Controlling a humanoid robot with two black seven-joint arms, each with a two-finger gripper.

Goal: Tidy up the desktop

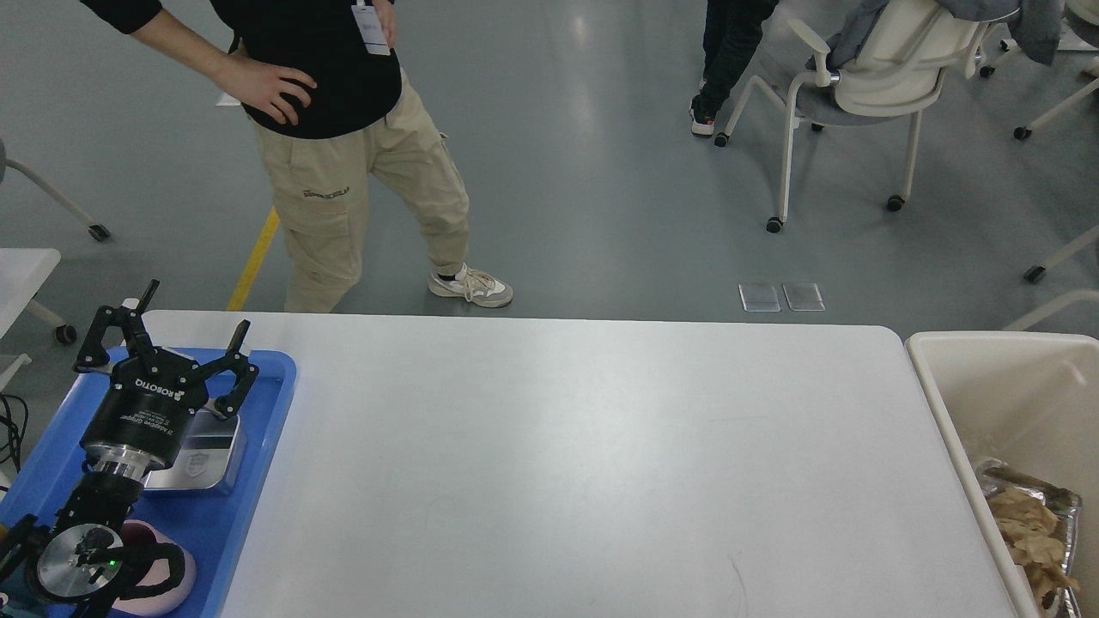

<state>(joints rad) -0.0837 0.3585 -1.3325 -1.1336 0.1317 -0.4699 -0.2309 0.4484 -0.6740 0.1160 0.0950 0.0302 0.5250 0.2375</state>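
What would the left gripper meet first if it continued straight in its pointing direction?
Probably nothing close: the open left gripper points up and away over the blue bin rim; depth is unclear.

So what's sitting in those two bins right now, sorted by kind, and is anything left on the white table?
Metal tins: 1, in the blue bin, the metal tin
Pink bowls: 1, in the blue bin, the pink bowl
Foil trays of crumpled brown paper: 1, in the cream bin, the foil tray
On the white table: 0
Total: 3
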